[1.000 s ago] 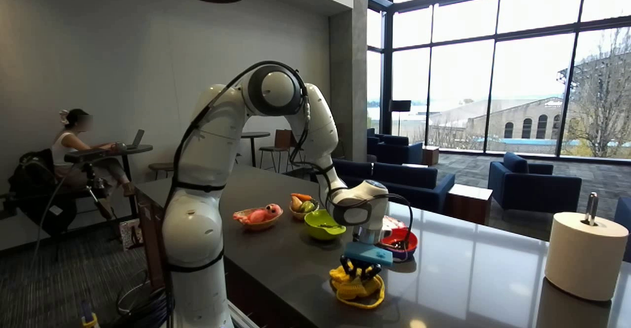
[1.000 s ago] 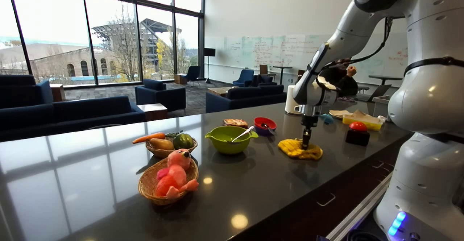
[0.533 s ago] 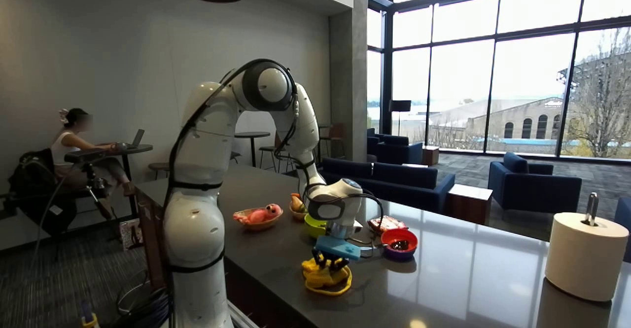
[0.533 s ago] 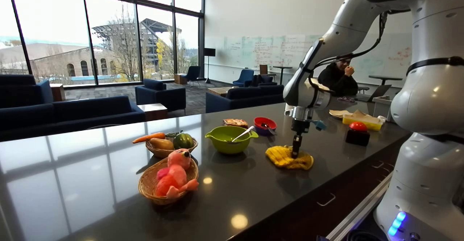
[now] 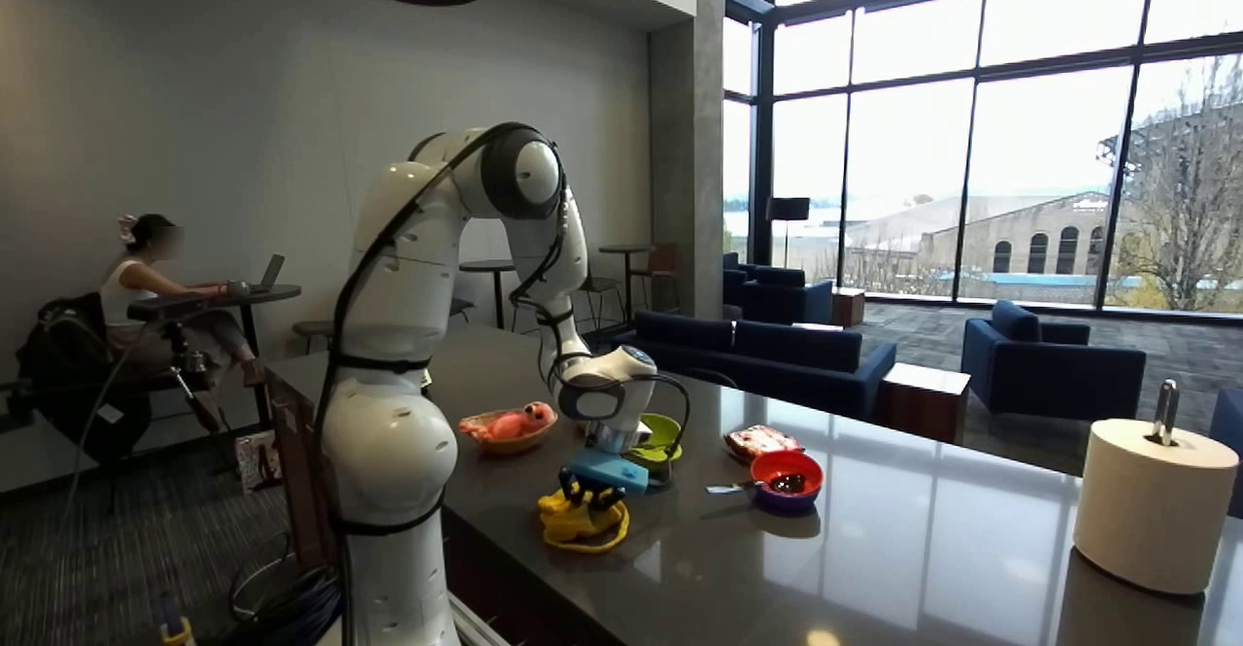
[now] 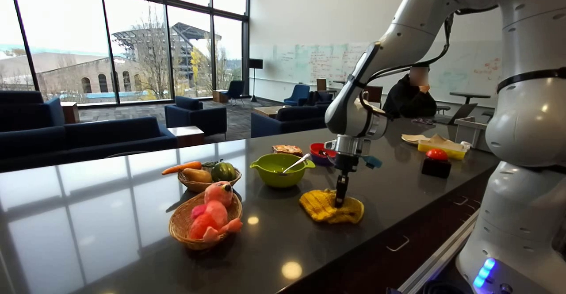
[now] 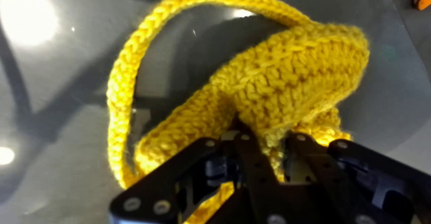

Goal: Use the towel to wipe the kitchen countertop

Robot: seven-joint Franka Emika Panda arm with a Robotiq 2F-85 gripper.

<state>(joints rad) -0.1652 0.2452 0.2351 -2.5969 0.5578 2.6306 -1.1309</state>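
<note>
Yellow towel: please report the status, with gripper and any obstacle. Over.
Gripper shut on yellow towel. Towel bunched in the grip, seemingly touching countertop. Green bowl nearby, apart from towel; possible obstacle.

Nothing legible, even on whiteboard [image 6: 327, 62]

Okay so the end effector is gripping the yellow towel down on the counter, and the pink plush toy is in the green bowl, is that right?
Wrong container for the pink plush toy: it is in a wicker basket, as both exterior views show. The rest stands: the end effector is gripping the yellow towel down on the counter.
</note>
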